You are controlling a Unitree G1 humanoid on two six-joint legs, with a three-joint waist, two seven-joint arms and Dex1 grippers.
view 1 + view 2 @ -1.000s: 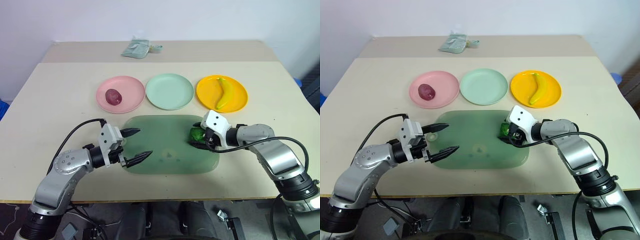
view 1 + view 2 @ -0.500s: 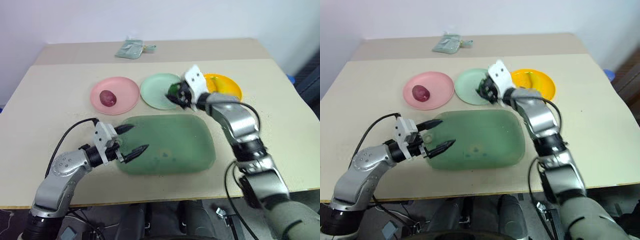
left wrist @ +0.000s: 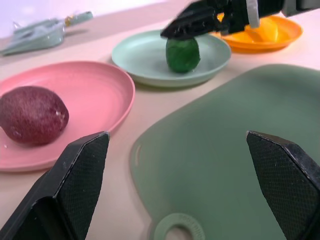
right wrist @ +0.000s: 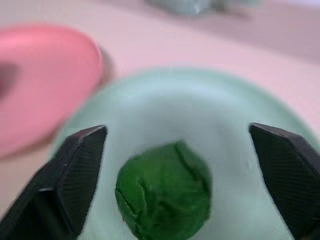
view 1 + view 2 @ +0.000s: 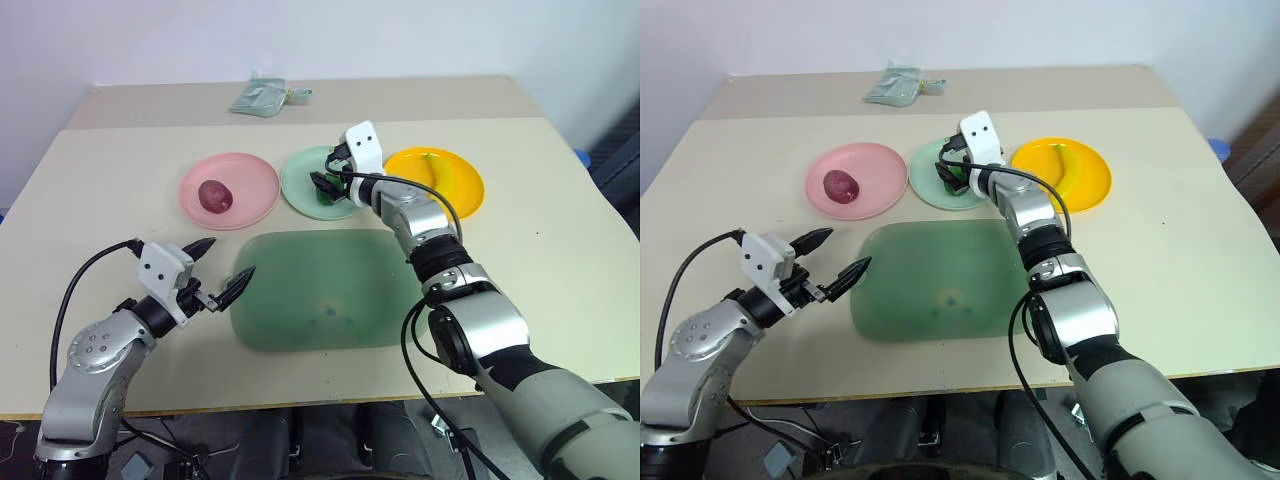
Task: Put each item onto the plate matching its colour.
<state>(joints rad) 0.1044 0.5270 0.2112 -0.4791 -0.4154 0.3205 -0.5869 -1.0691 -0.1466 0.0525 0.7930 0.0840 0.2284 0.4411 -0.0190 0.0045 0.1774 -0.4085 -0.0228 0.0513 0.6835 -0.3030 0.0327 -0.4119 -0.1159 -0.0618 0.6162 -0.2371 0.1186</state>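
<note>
Three plates sit in a row behind the green board [image 5: 325, 300] on the surface [image 5: 560, 270]. The pink plate [image 5: 250, 170] lies behind the board's left end and carries the red fruit [image 5: 212, 195]. The mint plate [image 5: 300, 175] lies behind the board's middle, and the green ball [image 3: 182, 55] rests on it. The yellow plate [image 5: 465, 180] lies behind the board's right end and carries the banana [image 5: 437, 170]. The right gripper [image 4: 175, 165] hovers over the mint plate, its jaws apart on either side of the ball, not touching it. The left gripper [image 5: 222, 270] hangs just left of the board, jaws wide apart and empty. A pale pouch [image 5: 262, 95] lies far behind the board.
</note>
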